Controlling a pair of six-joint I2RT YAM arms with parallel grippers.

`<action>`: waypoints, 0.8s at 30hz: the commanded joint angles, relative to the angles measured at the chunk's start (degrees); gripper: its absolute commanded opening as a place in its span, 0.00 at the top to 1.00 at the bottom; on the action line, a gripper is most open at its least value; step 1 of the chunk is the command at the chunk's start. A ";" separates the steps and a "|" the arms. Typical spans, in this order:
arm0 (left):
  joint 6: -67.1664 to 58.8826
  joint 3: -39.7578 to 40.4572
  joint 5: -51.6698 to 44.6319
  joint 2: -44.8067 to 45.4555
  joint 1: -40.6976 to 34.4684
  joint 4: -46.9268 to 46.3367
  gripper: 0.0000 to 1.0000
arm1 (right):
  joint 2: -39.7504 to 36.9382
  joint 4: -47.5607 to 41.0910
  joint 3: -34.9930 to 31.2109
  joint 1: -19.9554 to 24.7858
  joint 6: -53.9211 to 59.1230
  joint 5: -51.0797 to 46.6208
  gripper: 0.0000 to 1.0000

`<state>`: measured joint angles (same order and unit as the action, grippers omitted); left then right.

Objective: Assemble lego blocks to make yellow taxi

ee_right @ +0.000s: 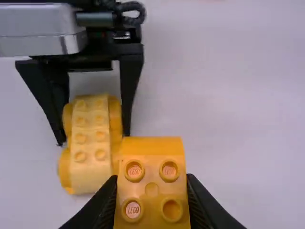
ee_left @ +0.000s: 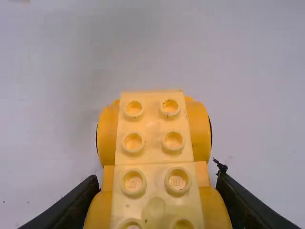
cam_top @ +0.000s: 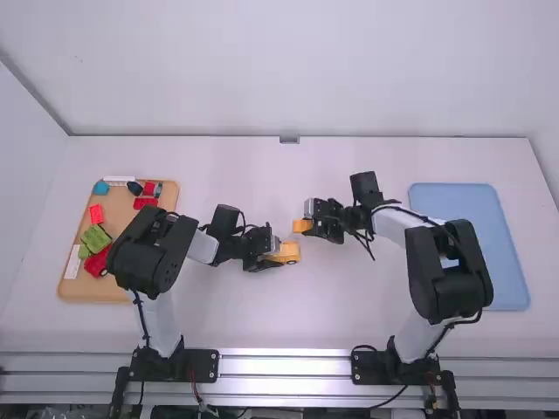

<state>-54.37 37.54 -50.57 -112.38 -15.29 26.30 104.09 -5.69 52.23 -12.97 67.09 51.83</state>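
Note:
Near the table's middle, my left gripper (cam_top: 272, 257) is around a yellow car base (cam_top: 288, 253). In the left wrist view, the studded base (ee_left: 153, 152) stands wheels down between the fingers of my left gripper (ee_left: 157, 193), which is shut on its sides. Right and farther up the table, my right gripper (cam_top: 313, 223) holds an orange-yellow block (cam_top: 302, 225). The right wrist view shows that block (ee_right: 151, 181), studs toward the camera, gripped by my right gripper (ee_right: 151, 191). The car base (ee_right: 88, 138) appears beyond it, between the left gripper's fingers (ee_right: 126, 90).
On the left, a brown tray (cam_top: 92, 291) holds red, green and blue blocks (cam_top: 96, 237), partly behind the left arm. A blue tray (cam_top: 511, 271) lies at the right, behind the right arm. The two grippers are close together at the middle.

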 commanded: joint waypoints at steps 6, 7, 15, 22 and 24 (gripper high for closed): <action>-2.05 -0.50 0.39 -1.16 -0.39 -1.38 0.31 | -0.37 7.41 -4.90 -1.81 -9.79 3.45 0.76; -2.05 -0.50 -0.04 -1.38 -0.48 -1.42 0.30 | -0.37 7.48 -4.96 -1.90 -9.84 3.50 0.76; 1.16 -0.52 -3.10 -3.26 0.59 1.53 0.30 | -0.37 7.98 -4.96 -1.27 -9.88 3.52 0.76; 4.04 -1.33 -5.35 -5.16 -0.02 6.21 0.30 | -0.37 7.91 -5.05 -0.15 -9.88 3.87 0.76; 5.97 -1.27 -5.38 -6.38 0.15 8.39 0.30 | -0.37 7.89 -5.05 -0.15 -9.88 3.85 0.76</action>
<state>-51.37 36.80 -54.43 -116.46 -15.25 34.17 104.09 2.37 47.51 -13.06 57.21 54.54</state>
